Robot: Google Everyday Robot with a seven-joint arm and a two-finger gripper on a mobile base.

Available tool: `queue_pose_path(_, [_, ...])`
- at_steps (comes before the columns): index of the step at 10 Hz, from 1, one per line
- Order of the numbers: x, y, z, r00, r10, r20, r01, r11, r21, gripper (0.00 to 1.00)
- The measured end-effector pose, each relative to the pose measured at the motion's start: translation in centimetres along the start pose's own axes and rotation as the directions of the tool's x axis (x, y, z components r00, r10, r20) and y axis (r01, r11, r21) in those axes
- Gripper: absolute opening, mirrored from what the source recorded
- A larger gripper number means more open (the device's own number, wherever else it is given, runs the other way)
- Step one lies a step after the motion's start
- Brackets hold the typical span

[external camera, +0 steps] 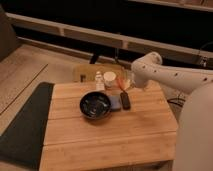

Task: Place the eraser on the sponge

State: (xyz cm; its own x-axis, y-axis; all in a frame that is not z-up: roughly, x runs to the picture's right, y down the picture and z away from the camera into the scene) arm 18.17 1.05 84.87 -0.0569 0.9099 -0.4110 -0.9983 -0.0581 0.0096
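Note:
The eraser (125, 100), a small black oblong block, lies on the wooden table (110, 135), right of the middle. Touching its left side is the pale-blue sponge (115, 103), flat on the table and wedged between the eraser and a round black bowl (95, 106). My white arm reaches in from the right and bends down, so the gripper (124, 88) hangs just behind and above the eraser's far end. Nothing rests on top of the sponge.
A small white bottle (98, 80) and a white cup (109, 77) stand at the table's back edge, close to the gripper. A low wooden piece (85, 71) sits behind the table. A dark mat (22, 127) lies on the floor to the left.

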Motion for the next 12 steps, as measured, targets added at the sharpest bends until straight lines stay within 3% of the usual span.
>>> queue_pose_path(3, [-0.8,-1.0,3.1,0.998,-0.007,-0.07,0.006,1.0,-0.018,0.65])
queue_pose_path(9, [-1.6,-0.2,6.6,0.989,-0.06,-0.135,0.044,0.992,-0.116,0.65])
queue_pose_path(12, [-0.2,0.4,7.8,0.971,-0.129,-0.2,0.098,0.983,-0.158,0.65])
